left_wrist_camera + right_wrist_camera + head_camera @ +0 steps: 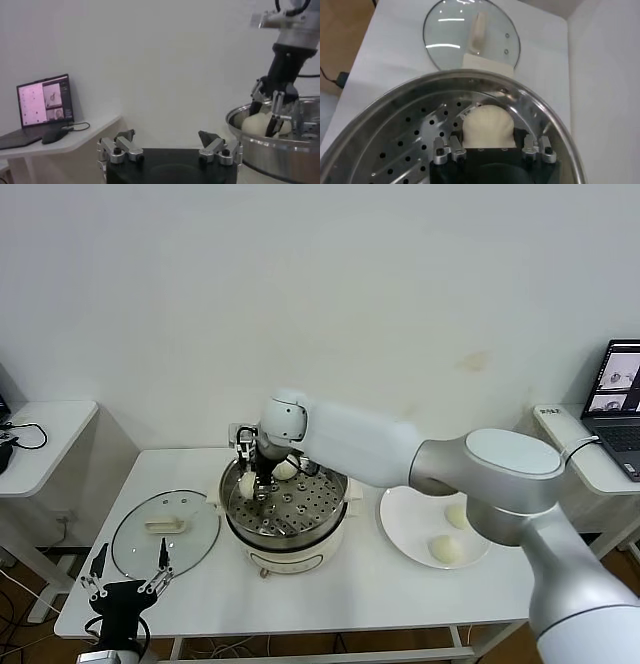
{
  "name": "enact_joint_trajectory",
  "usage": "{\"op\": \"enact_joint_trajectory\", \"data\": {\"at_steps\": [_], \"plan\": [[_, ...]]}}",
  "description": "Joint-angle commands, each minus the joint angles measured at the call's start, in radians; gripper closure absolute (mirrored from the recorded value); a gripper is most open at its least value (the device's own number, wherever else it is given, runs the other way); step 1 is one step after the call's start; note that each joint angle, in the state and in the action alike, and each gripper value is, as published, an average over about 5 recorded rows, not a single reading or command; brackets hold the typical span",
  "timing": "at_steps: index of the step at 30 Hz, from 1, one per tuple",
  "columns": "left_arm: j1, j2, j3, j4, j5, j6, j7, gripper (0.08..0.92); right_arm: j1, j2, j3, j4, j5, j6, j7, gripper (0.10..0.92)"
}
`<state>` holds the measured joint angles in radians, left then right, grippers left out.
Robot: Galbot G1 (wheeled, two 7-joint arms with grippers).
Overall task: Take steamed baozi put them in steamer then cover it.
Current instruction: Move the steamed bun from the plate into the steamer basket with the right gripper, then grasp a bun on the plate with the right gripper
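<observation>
Apparently baozi [487, 126] between right hand [490, 150] fingers [445, 150].

I see even, bright indoor light from above, with only soft shadows on the table [330, 594]. Glare streaks cross the cover [470, 35] and the steamer [555, 127] rim shines. My left wrist view looks dimmer and softer (the laptop [44, 102] screen glows, its contents unreadable).
</observation>
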<state>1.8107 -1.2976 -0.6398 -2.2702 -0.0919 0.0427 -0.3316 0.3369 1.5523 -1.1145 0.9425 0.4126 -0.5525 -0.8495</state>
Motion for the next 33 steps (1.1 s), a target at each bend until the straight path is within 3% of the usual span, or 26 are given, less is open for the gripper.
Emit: {"op": "enact_joint_trajectory", "data": {"at_steps": [1,7,16,22,33], "plan": [[0.001,-0.001,0.001,0.000,0.002,0.000,0.000,0.177,-0.015,0.021,0.002,-0.028,-0.011,0.002,0.001,0.231],[0.003,0.000,-0.003,-0.001,0.002,0.000,-0.001,0.177,0.046,-0.040,0.006,0.039,0.000,0.011,-0.044,0.203],[-0.004,0.007,-0.001,-0.005,0.001,0.005,0.001,0.177,0.244,-0.276,-0.038,0.281,0.007,0.050,-0.159,0.203],[-0.004,0.013,0.001,-0.012,0.000,0.008,0.002,0.177,0.311,-0.511,-0.061,0.456,-0.032,0.083,-0.214,0.202],[-0.007,0.027,0.018,-0.010,0.004,0.014,0.004,0.177,0.263,-0.914,-0.087,0.658,-0.237,0.205,-0.283,0.203]]}}
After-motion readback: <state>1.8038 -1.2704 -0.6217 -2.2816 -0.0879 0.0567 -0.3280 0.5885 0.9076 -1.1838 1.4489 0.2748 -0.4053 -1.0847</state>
